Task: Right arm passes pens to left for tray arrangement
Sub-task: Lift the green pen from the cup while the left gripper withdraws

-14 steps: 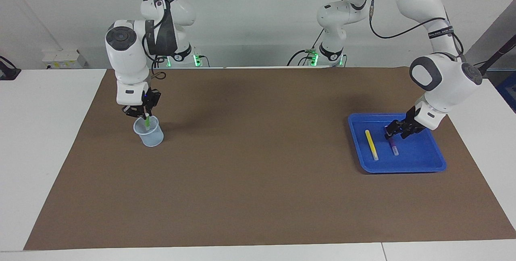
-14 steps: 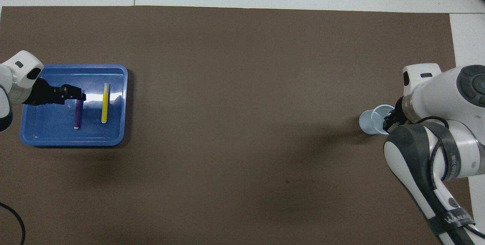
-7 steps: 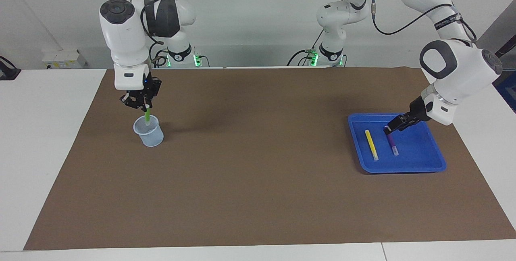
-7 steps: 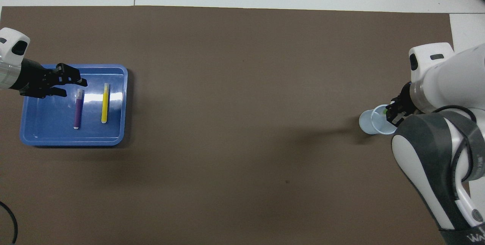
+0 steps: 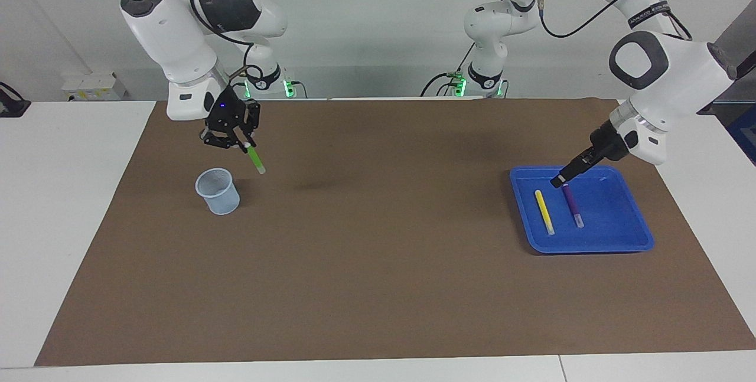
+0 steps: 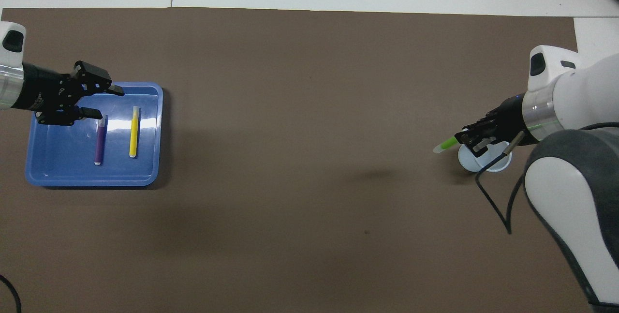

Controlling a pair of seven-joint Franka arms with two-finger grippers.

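Brown mat (image 5: pixel 378 264) on white table (image 5: pixel 71 205); pale wall.

No readable text, label, brand or number on any object; arm band lettering too small to read.

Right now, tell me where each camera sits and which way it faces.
Facing view: high across the table, looking at the robots; both arms show, cut off at the top, right hand shut on the green pen, left hand over the tray.
Overhead view: above the robots' end, looking steeply down; both hands and forearms show.
Shared: tray, cup, yellow pen, purple pen.
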